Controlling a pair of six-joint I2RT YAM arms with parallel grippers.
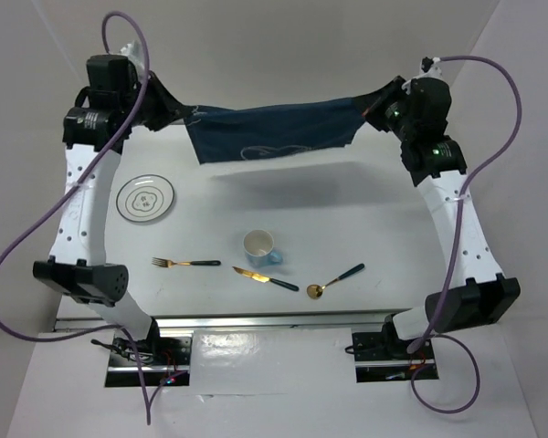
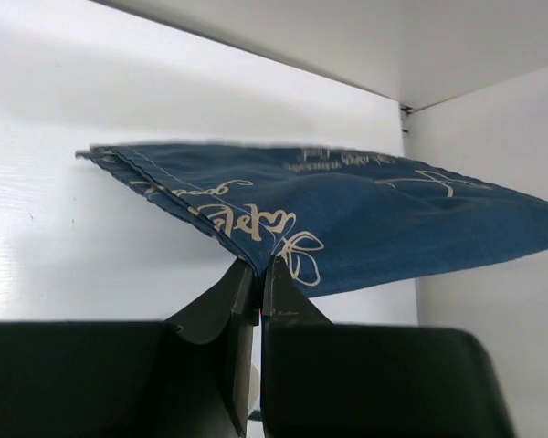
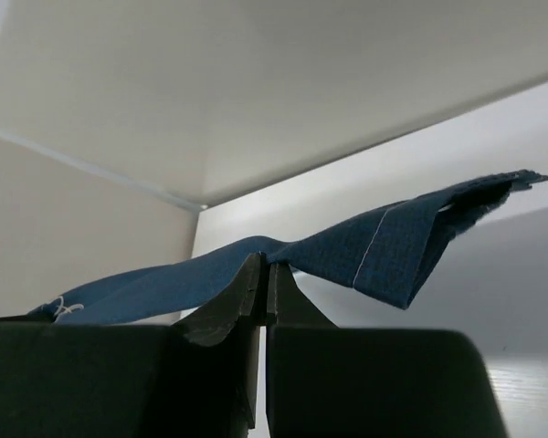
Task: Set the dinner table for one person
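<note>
Both arms reach to the 12 o'clock side of the white bench (image 1: 374, 224), with a navy placemat (image 1: 265, 137) strung between them. The left hand (image 1: 172, 114) is clamped on the cloth's 9 o'clock end and the right hand (image 1: 373, 108) on its 3 o'clock end. Each wrist view shows the two fingers pressed together with only fabric between them.

Gripping opposite ends pulls the cloth out to its full width, which is probably the point: a mat stretched this way can be lowered flat instead of dropped in a heap. It is not taut. The middle sags, and the right wrist view shows a fold twisting away toward 2 o'clock. The soft shadow on the bench beneath it suggests the mat hangs clear of the surface rather than resting on it.

The rest of the setting waits loose on the bench:
- A patterned plate (image 1: 146, 198) lies at 9 o'clock.
- A gold fork (image 1: 184, 263) with a dark handle lies toward 7 o'clock.
- A white mug (image 1: 259, 245) stands near the centre.
- A knife (image 1: 265, 278) lies just beside the mug at 6 o'clock.
- A spoon (image 1: 336, 279) lies toward 5 o'clock.

None is arranged as a place setting yet, which fits the mat going down first so the dishes can sit on it. The mug and cutlery crowd the near centre, so laying the cloth there risks draping over or nudging them. The open stretch toward 12 o'clock looks the safer spot.
</note>
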